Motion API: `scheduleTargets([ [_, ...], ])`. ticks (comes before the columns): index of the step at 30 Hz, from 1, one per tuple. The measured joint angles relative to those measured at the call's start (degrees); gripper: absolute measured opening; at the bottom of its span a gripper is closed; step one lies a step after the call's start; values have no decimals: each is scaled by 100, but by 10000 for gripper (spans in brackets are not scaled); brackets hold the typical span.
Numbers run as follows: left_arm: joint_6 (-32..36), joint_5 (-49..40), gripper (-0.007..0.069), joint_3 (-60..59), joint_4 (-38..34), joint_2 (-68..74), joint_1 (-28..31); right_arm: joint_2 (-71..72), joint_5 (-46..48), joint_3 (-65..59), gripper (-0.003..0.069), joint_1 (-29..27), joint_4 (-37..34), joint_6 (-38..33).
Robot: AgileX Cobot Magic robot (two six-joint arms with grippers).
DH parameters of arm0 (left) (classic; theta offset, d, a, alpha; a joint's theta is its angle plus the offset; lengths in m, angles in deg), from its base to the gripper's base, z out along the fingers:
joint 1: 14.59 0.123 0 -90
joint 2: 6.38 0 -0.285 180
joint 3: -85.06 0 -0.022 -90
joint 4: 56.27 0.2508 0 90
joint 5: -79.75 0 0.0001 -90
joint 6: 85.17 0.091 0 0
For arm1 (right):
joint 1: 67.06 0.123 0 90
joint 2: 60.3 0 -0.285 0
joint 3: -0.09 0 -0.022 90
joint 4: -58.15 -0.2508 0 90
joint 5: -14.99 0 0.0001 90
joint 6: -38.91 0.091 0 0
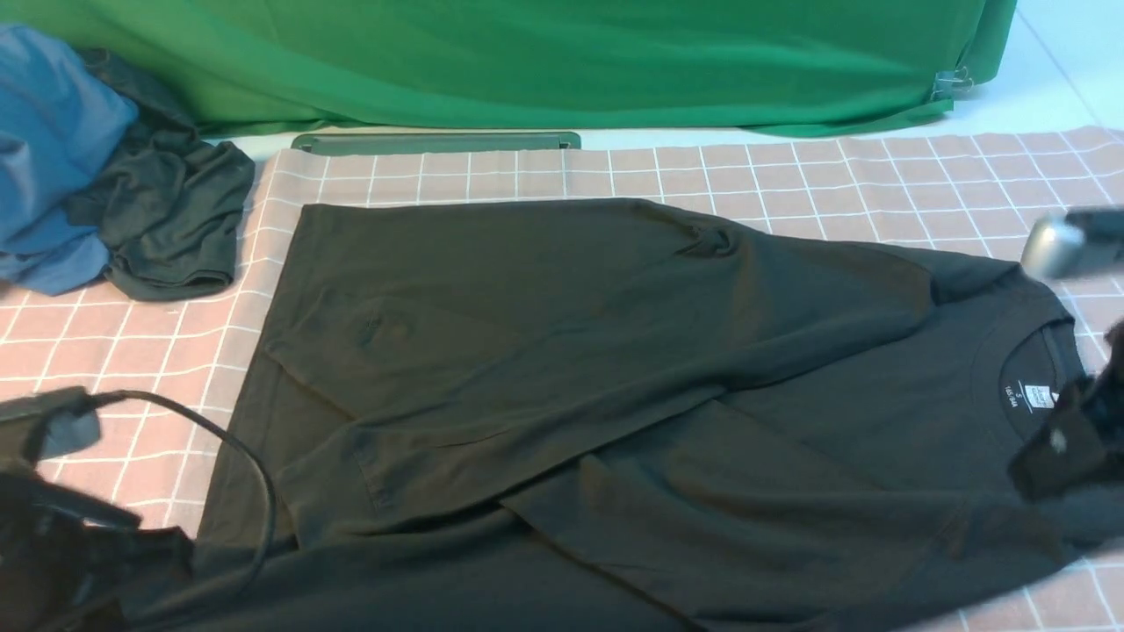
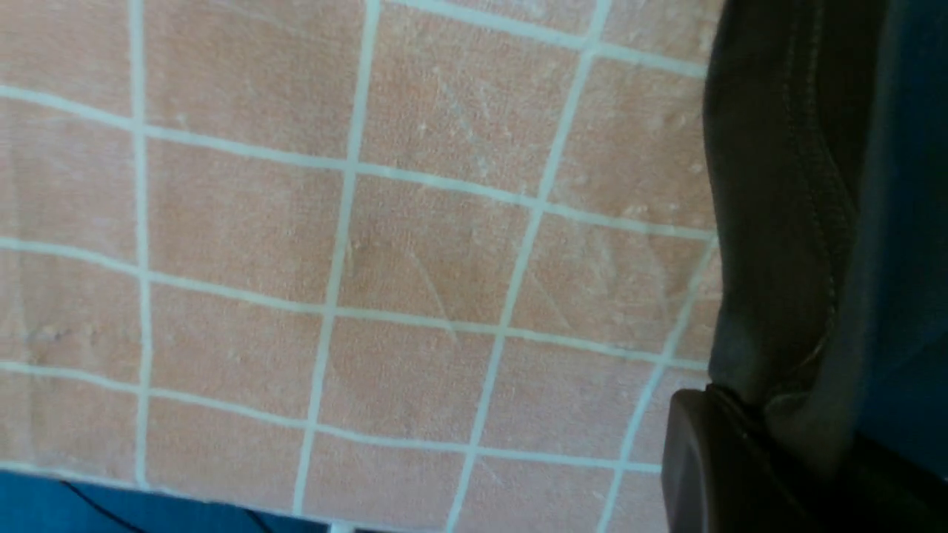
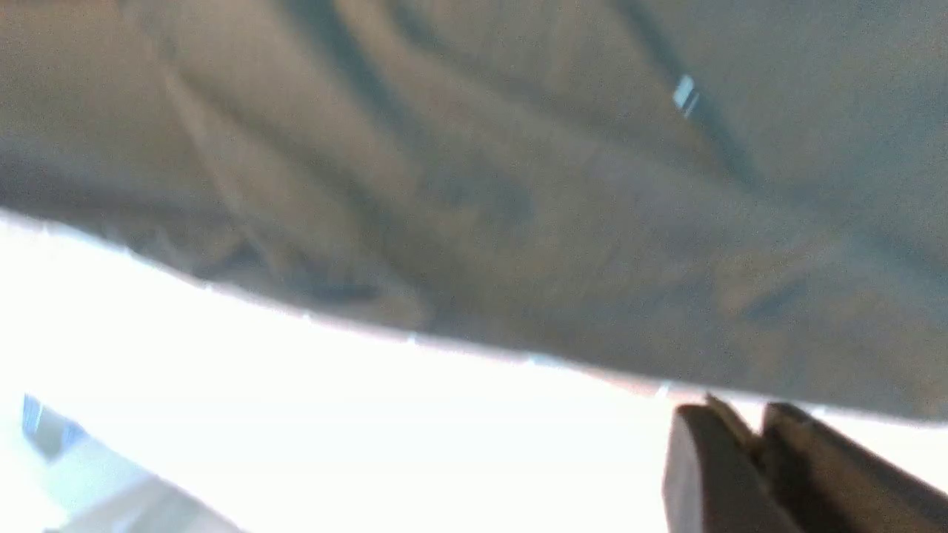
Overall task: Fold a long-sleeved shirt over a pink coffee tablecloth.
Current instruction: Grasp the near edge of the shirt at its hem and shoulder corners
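Left jaws on shirt (image 1: 615,369), collar (image 1: 1001,355) rightward

Free passage along the band of pink coffee tablecloth (image 1: 790,175) across the top of the frame, between long-sleeved shirt (image 1: 615,369) and green cloth (image 1: 527,61). Blocked at upper left by a heaped blue garment (image 1: 44,132) and dark garment (image 1: 167,219), at lower left by a looping black cable (image 1: 259,474); bare grid between them at middle left.

Black left arm (image 1: 53,527), looping black cable (image 1: 255,474), silver-grey housing (image 1: 1054,246) on right arm, matte black fingers (image 3: 711,474)
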Motion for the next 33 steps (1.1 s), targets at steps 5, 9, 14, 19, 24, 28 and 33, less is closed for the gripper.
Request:
scheduleTargets([
  [5, -111, -153, 32, 0, -167, -613, 0, 4, -941, -907, 316, 996, 677, -39],
  [9, -111, -162, 32, 0, -192, -708, 0, 4, -1767, -1362, 382, 1782, 1261, 43],
  [14, -111, -144, 32, 0, -200, -715, 0, -155, -2420, -1540, 505, 2356, 1584, 111],
  [19, -106, -25, 32, 0, -288, -715, 0, -716, -3006, -1547, 576, 2644, 1723, 88],
  [24, -106, -19, 32, 0, -303, -715, 0, -1093, -3241, -1547, 547, 2670, 1871, 162],
  [28, -106, 53, 32, 0, -314, -715, 0, -1113, -3380, -1516, 301, 2670, 1955, 284],
  [33, -269, 26, 32, 201, -315, -715, 0, -1064, -3007, -1338, 76, 2670, 2010, 304],
])
